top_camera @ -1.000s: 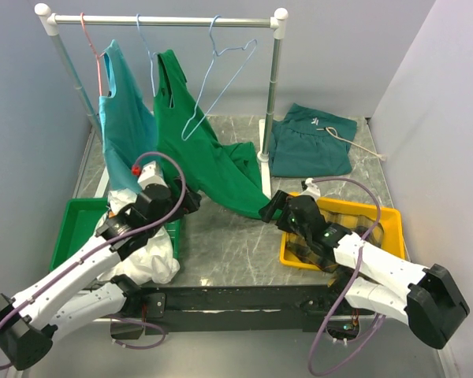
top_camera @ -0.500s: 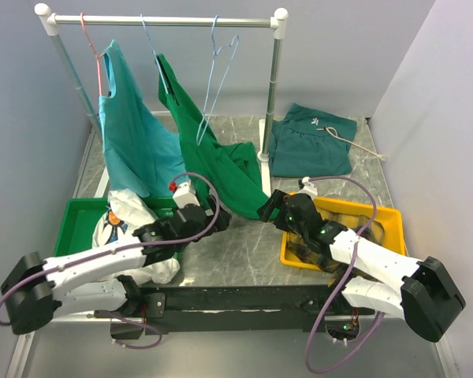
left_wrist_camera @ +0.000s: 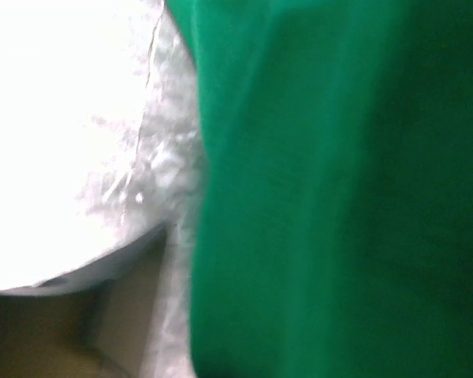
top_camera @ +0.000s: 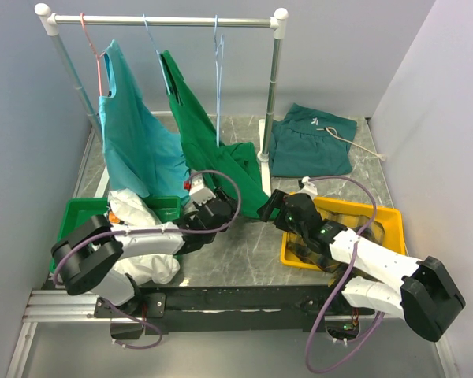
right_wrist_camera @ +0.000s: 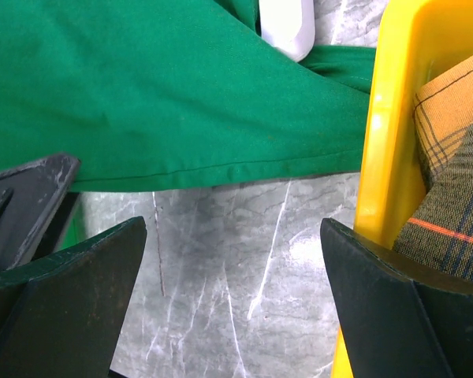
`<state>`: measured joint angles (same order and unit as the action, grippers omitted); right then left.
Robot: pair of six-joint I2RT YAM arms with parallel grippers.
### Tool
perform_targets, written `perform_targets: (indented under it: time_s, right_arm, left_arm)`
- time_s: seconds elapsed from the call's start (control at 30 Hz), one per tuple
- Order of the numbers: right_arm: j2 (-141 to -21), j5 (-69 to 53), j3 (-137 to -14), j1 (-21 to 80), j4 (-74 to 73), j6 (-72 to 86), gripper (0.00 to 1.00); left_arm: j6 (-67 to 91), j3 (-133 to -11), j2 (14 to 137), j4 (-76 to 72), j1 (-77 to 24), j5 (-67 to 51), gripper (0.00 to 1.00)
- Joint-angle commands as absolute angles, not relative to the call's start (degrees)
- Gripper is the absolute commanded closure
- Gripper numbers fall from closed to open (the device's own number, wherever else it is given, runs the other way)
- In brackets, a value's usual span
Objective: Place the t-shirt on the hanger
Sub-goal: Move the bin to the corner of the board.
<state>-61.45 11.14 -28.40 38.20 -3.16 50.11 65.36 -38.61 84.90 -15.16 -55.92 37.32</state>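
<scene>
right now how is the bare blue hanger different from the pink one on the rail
Colour: the light-blue hanger against the pink-red hanger.
Load: the light-blue hanger carries nothing; the pink-red hanger bears the teal shirt.
Place: the light-blue hanger hangs towards the right end of the rail, the pink-red hanger near its left end.
Shared: both are thin wire, hooked over the same rail.

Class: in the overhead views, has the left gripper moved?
Yes. The left gripper has moved right, away from the green tray and toward the dark green shirt.
</scene>
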Motion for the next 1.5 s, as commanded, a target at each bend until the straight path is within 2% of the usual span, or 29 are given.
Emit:
perform_targets:
  time_s: [0.0,0.03,0.1,0.43,0.77,0.9,0.97,1.03,1.07,1.1,1.17,1.2,1.3,1.47]
  right_arm:
    - [-63.28,14.68,-28.30,37.44,-9.41,49.57,0.00]
    - [-63.46,14.59,-28.39,37.44,-9.32,49.48,0.00]
    - [-64.25,14.68,-28.74,37.44,-9.67,49.39,0.00]
    - [-63.02,16.08,-29.53,37.35,-10.90,49.39,0.00]
    - [-64.51,17.93,-31.46,35.86,-12.04,47.73,0.00]
    - [-63.72,16.97,-31.03,31.92,-11.95,46.32,0.00]
    - [-62.93,16.96,-31.20,31.12,-12.30,45.62,0.00]
    - [-61.88,17.05,-31.64,31.11,-13.00,44.92,0.00]
    - [-61.70,16.70,-32.25,31.20,-13.18,44.65,0.00]
    - [-61.44,16.53,-32.52,31.11,-13.44,44.30,0.00]
    - [-60.91,14.78,-33.31,31.46,-13.71,43.51,0.00]
    - [-60.65,14.50,-33.57,31.55,-13.71,43.24,0.00]
    - [-59.94,13.45,-34.45,32.43,-14.24,42.37,0.00]
    - [-59.41,11.25,-36.12,34.10,-14.15,41.31,0.00]
  left_arm:
    - [64.52,-41.74,86.13,-22.23,-55.90,44.20,0.60]
    - [63.82,-42.18,86.13,-21.89,-55.72,44.73,0.80]
    - [63.37,-43.32,85.61,-20.40,-54.41,45.52,0.98]
    - [58.63,-39.73,68.92,-14.77,-44.40,46.50,0.99]
    - [54.94,-41.48,65.22,-11.25,-33.67,38.85,0.99]
    - [53.44,-43.15,64.51,-9.15,-29.63,35.25,0.98]
    - [52.74,-43.77,64.25,-9.05,-27.34,32.62,0.96]
    - [50.37,-44.64,63.98,-8.79,-26.46,31.65,0.85]
    - [48.62,-46.21,64.25,-8.27,-26.37,29.73,0.74]
    - [47.65,-47.19,64.60,-7.65,-26.37,28.23,0.47]
    - [45.71,-49.03,64.51,-4.50,-26.63,23.85,0.37]
    - [45.36,-48.96,63.29,-3.44,-26.72,22.17,0.27]
    - [44.65,-47.38,58.47,1.56,-26.89,17.43,0.17]
    - [44.03,-45.88,49.41,13.51,-26.98,11.78,0.15]
